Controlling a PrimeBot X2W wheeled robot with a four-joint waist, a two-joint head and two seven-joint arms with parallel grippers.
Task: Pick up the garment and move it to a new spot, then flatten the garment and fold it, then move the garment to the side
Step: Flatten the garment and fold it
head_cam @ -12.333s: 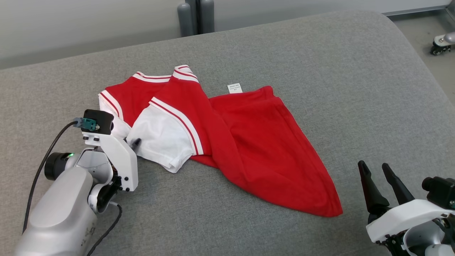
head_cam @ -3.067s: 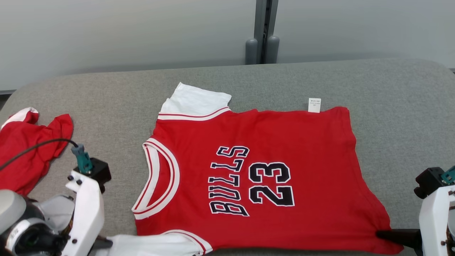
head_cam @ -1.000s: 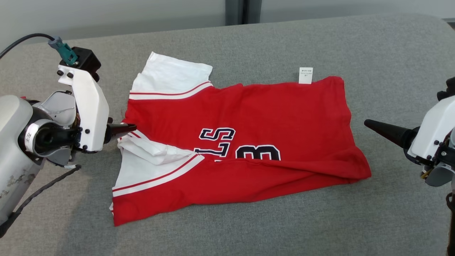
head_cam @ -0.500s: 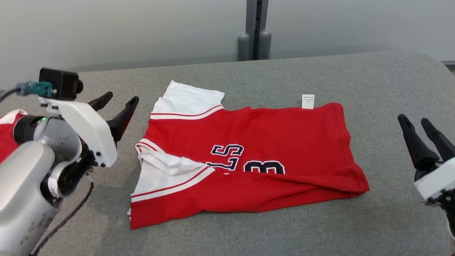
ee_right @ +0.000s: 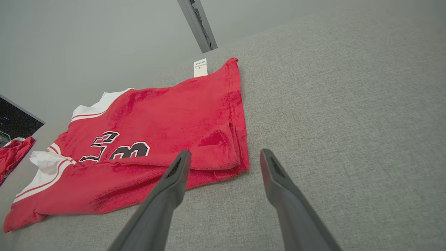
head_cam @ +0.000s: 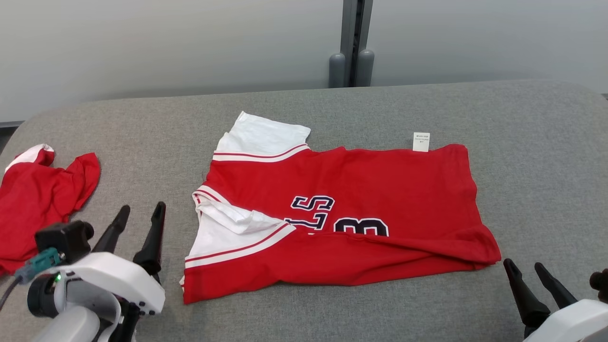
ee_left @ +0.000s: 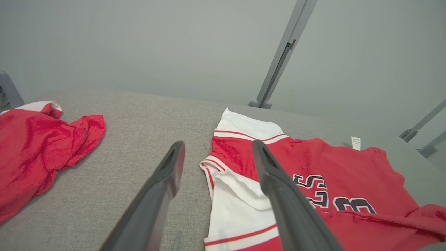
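Our grey surface carries the shirt at its middle. Its long axis runs left to right, and its near edge is folded up over the print. A second red heap lies far left. Our left hand, wide and empty, sits just off the collar end. Our right hand, equally wide and empty, sits just off the hem corner. We judge each nearer its own end.

Two red garments: one half-folded jersey, one crumpled red garment. One white label, one grey table. Two hands: left hand, right hand.
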